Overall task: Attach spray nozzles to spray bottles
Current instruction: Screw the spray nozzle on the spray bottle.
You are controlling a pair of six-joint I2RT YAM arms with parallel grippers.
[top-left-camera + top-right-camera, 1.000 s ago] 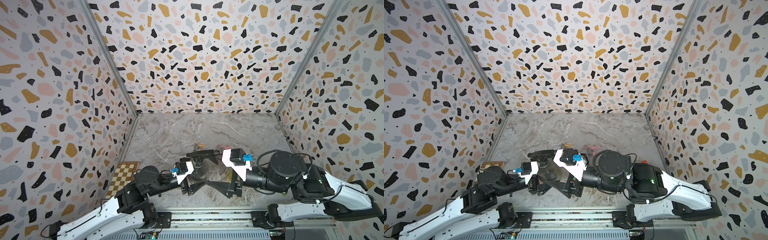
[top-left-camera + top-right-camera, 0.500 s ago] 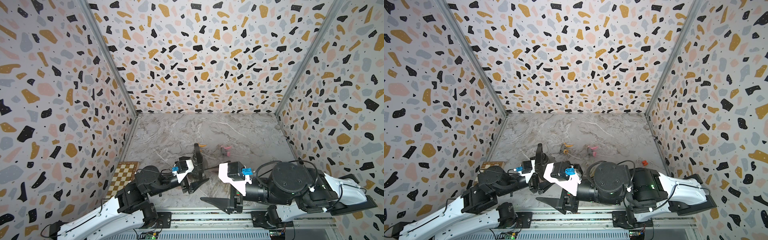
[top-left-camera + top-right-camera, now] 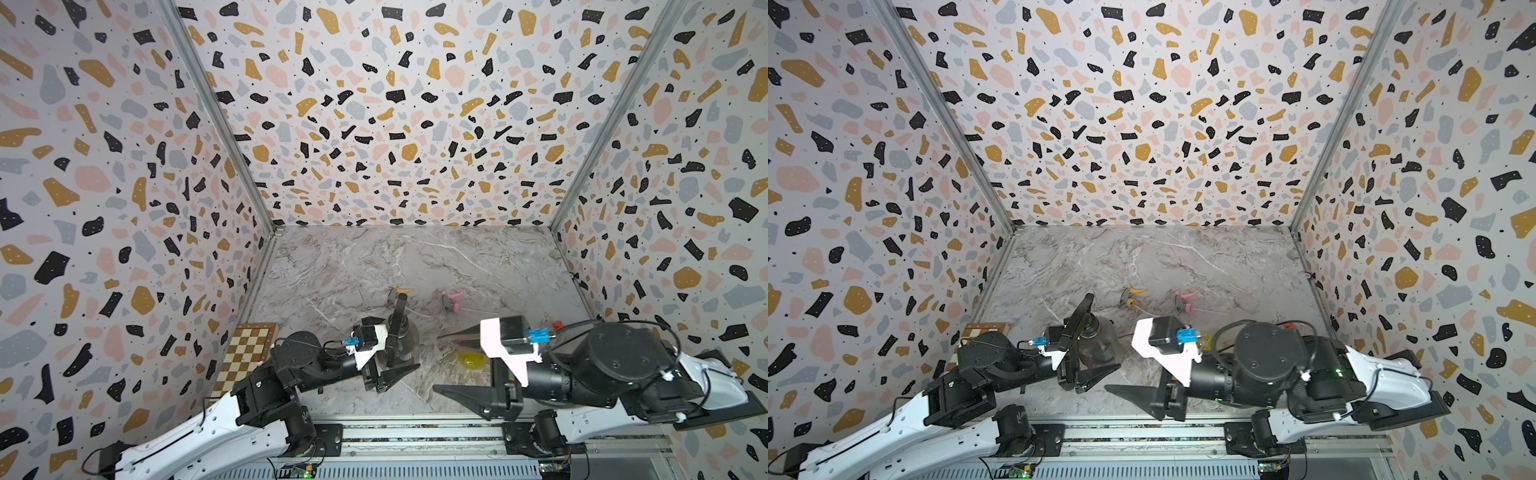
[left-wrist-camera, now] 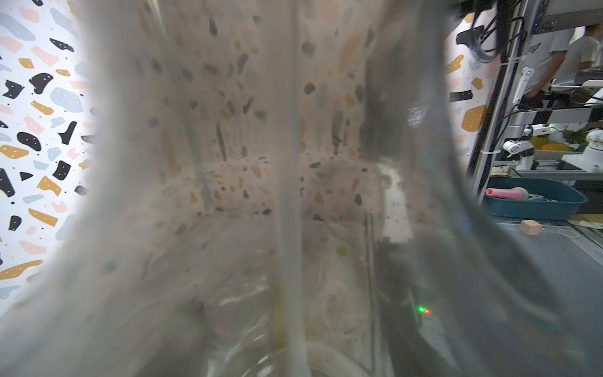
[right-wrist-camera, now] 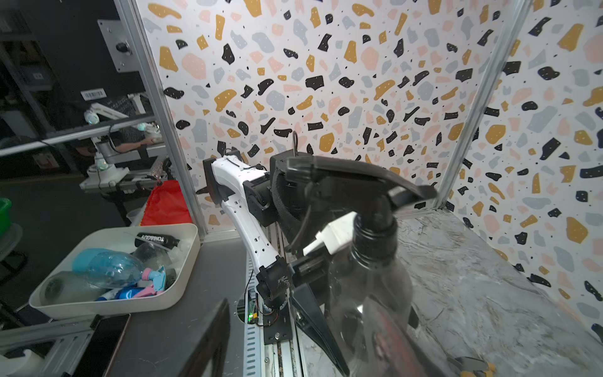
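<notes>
Only legible txt: black bottle [image 5: 156, 241] in white bin [image 5: 114, 302], approx. "TONMAGLY", blurry.

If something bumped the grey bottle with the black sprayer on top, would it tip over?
Probably not easily while my left gripper is holding it. The smoky grey bottle is see-through and seems empty, so it is likely light. The black nozzle sits high on its narrow neck, which may make it top-heavy. Its smooth, rounded plastic could also be slippery to hold.

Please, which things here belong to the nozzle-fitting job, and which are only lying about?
Job: smoky grey bottle with black nozzle on it; yellow bottle; grey-and-orange nozzle; grey-and-pink nozzle.
Lying about: checkerboard; white tub of bottles outside the cell.
</notes>
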